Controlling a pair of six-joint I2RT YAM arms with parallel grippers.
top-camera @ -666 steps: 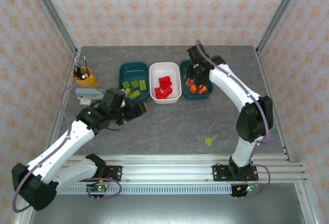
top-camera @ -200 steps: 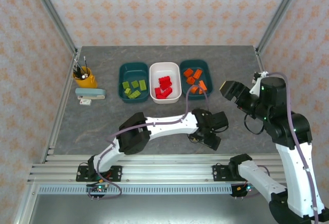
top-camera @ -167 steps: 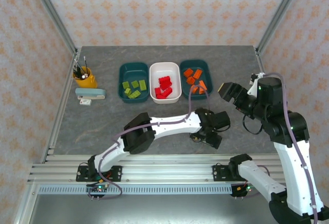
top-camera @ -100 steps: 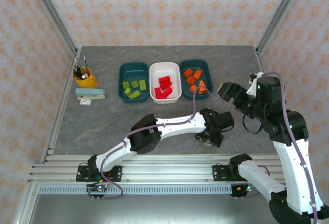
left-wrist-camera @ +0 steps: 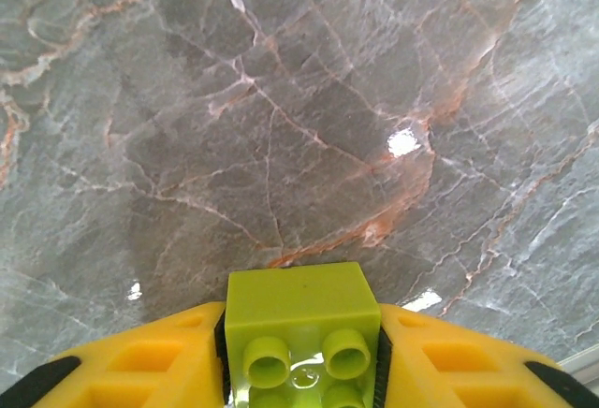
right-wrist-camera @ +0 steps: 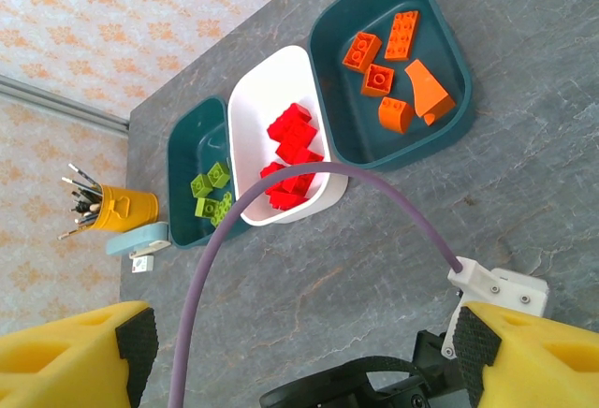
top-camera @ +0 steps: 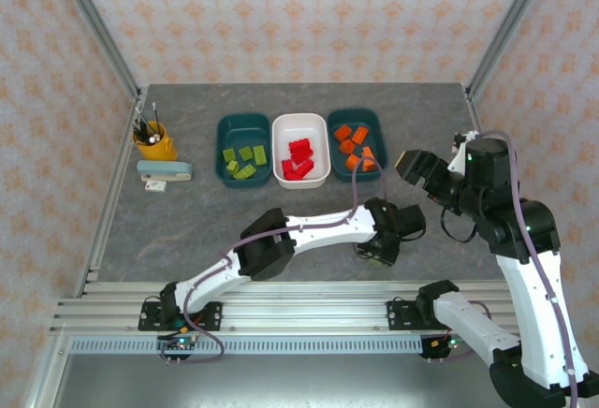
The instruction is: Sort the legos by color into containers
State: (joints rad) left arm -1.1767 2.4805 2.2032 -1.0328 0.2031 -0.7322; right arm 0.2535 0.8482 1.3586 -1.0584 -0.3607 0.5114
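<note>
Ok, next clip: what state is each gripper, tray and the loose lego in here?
Left gripper: jaws shut on the lime green lego.
Lime green lego: clamped, studs facing the wrist camera.
Right gripper: jaws open, empty.
Left teal tray: holds green legos.
White tray: holds red legos.
Right teal tray: holds orange legos.
Pen cup: upright.
</note>
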